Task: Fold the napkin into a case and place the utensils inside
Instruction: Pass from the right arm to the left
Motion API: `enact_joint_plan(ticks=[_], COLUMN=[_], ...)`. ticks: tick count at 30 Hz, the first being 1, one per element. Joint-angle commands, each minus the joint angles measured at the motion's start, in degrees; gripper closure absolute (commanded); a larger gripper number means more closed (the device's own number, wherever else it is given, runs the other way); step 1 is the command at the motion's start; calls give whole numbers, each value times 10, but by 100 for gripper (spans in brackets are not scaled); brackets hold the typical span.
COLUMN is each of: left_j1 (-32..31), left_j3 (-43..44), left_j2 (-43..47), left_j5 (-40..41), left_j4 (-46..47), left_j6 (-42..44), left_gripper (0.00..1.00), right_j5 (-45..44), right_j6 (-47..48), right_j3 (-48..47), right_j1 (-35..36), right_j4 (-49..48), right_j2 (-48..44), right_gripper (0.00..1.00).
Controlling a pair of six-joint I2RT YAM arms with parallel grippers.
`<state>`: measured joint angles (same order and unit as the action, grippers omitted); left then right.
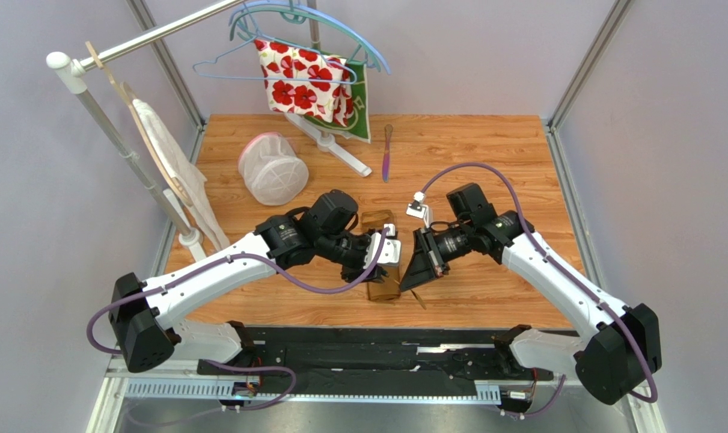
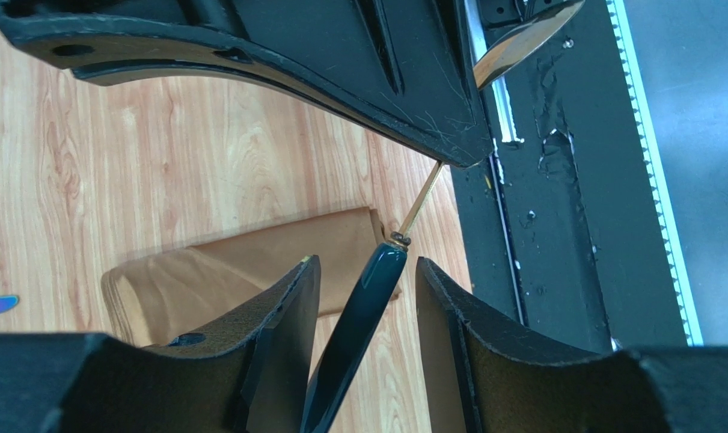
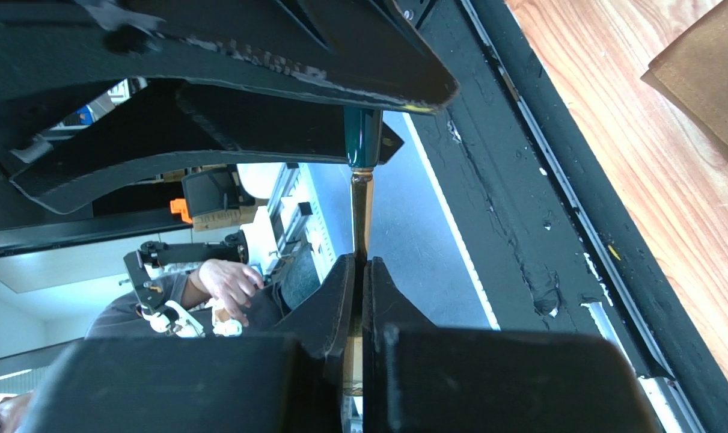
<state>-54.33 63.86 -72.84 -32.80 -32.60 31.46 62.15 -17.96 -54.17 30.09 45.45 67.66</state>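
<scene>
**Spoon point(image 2: 363, 307) held at the folded napkin's point(image 2: 250, 257) edge**

The right gripper point(image 3: 358, 271) is clamped on the spoon's gold stem. The left gripper point(image 2: 367, 264) has its jaws apart around the dark handle. The purple knife point(image 1: 386, 153) lies well beyond the napkin.

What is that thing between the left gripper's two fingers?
The spoon's dark handle runs between the left gripper's open fingers, seen in the left wrist view.

napkin point(image 1: 384, 289) centre-front on table point(image 1: 485, 153), spoon point(image 2: 358, 320) above it btwn L pincer point(image 2: 367, 271) & R pincer point(image 3: 359, 271), knife point(image 1: 386, 152) well behind
</scene>
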Motion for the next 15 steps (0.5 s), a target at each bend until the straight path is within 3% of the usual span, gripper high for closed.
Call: enact_joint_plan(ticks=[1,3,4,5,6,7,8,9,10,13,15], left_j1=[-10,-12,-12,-12,-12,-12,-12,-12,-11,-11,-11], left_j3=[18,17,14,12,9,-8,-20,-30,-56,-105,-124], left_j2=[2,8,9,16,21,28,43,52,59,87,104], left_j5=[-12,-3,20,24,25,25,26,23,20,47,53], left_j4=[-7,-2,11,13,16,38,55,69,109,189,216], left_j6=[28,20,12,-10,-27,-47,-99,-125,-156,-291,-373], left_gripper=[52,74,91,93,98,100,100,100,100,100,100], right_j5=[22,12,-24,-46,-60,-89,-130,-177,-236,-329,-360], right_j6=[5,-3,-8,-13,-22,-48,-54,-58,-59,-78,-92], right_j3=[-27,-30,-35,-44,-44,-42,-51,-57,-59,-40,-17], right_j1=[4,4,3,2,-9,-15,-20,-21,-24,-39,-59], right_j4=[2,0,5,10,-2,-18,-24,-24,-31,-77,-127], right_j2=[-13,-15,-15,-17,-23,-43,-53,-63,-79,-110,-142], right_gripper=[100,100,93,73,64,56,37,32,27,25,21])
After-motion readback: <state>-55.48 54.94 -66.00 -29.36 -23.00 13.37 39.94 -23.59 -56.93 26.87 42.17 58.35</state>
